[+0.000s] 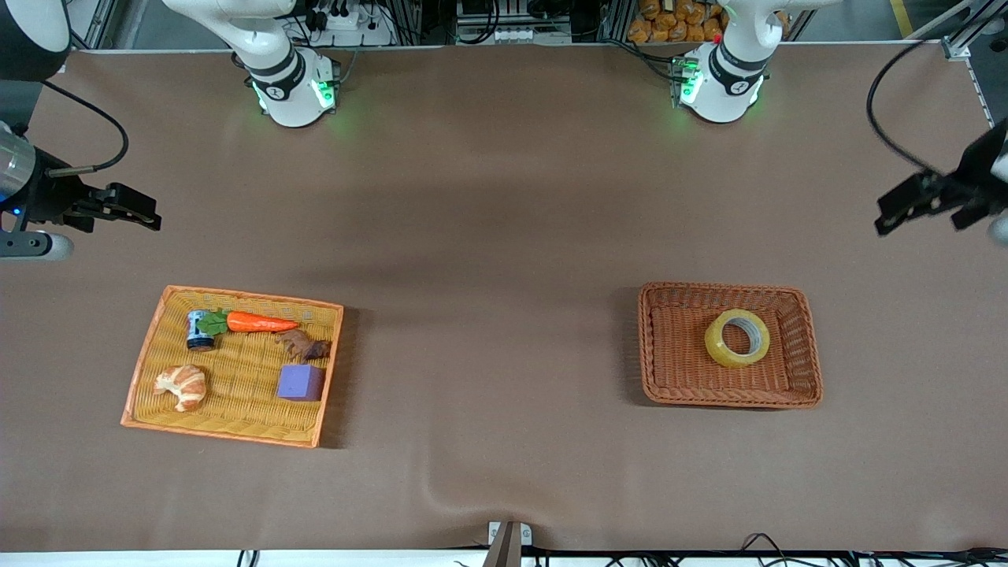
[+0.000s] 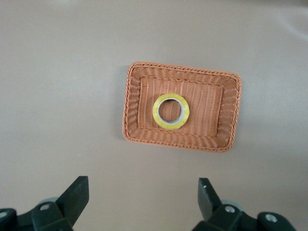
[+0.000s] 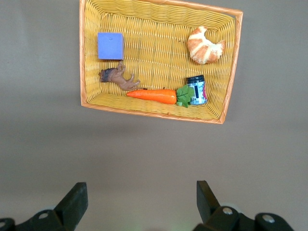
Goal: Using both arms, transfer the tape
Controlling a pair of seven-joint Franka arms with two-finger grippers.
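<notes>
While the tape [image 1: 737,338] lies flat in the brown basket [image 1: 799,346], both the left pincer [image 1: 913,204] and right pincer [image 1: 130,209] hang wide open and empty over bare table [image 1: 488,236], so the transfer looks complete and nothing remains but to wait.

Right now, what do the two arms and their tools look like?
Both arms are glossy white with black joint bands, on round white bases lit green. The left arm and right arm each end in a black two-finger tool: left tool, right tool. A black cable loops to each wrist. The fingers are flat black wedges.

Robotics lab, two bench-mounted arms [image 1: 287,75], brown-covered table [image 1: 488,236], cables, aluminium framing
</notes>
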